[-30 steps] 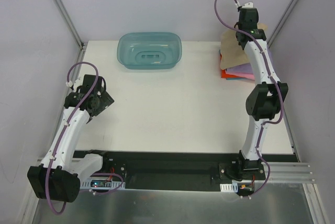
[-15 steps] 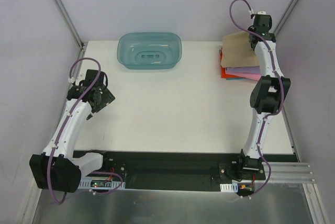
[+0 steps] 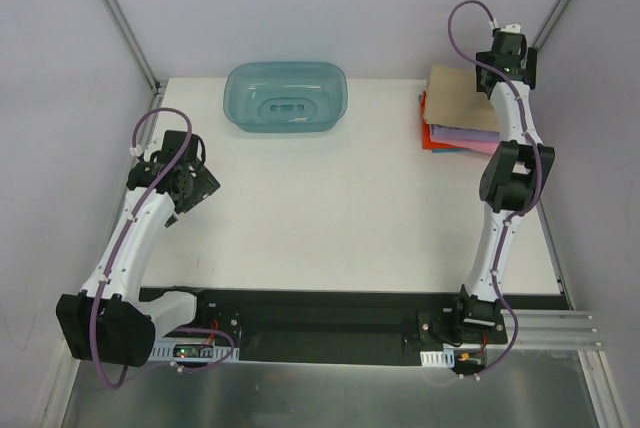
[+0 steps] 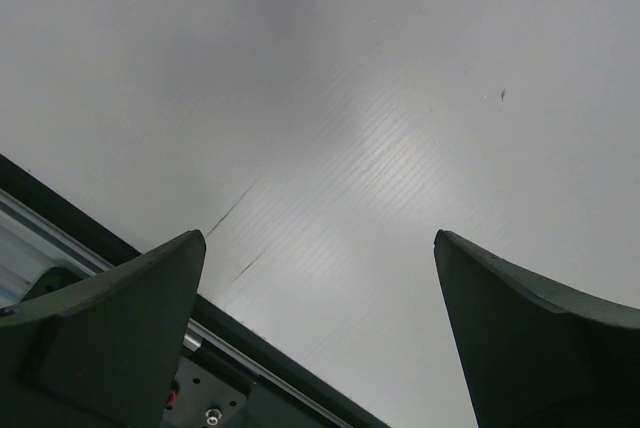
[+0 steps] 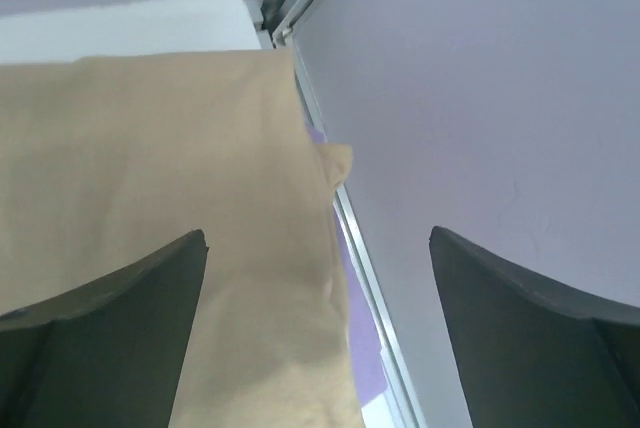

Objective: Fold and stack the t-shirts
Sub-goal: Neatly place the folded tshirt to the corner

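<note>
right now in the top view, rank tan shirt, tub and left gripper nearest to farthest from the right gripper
From the right gripper:
1. tan shirt, right beside it, far right, on top of the stack.
2. tub, far edge, left of centre.
3. left gripper, left side, nearer the bases.

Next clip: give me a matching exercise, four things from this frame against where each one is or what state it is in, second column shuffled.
A. tan t-shirt
B. teal tub
C. left gripper
D. right gripper

1. open over bare table, left side
2. far edge, towards the middle of the table
3. open, over the right edge of the stack
4. top of the stack, far right corner

Pairs: A-4, B-2, C-1, D-3
</note>
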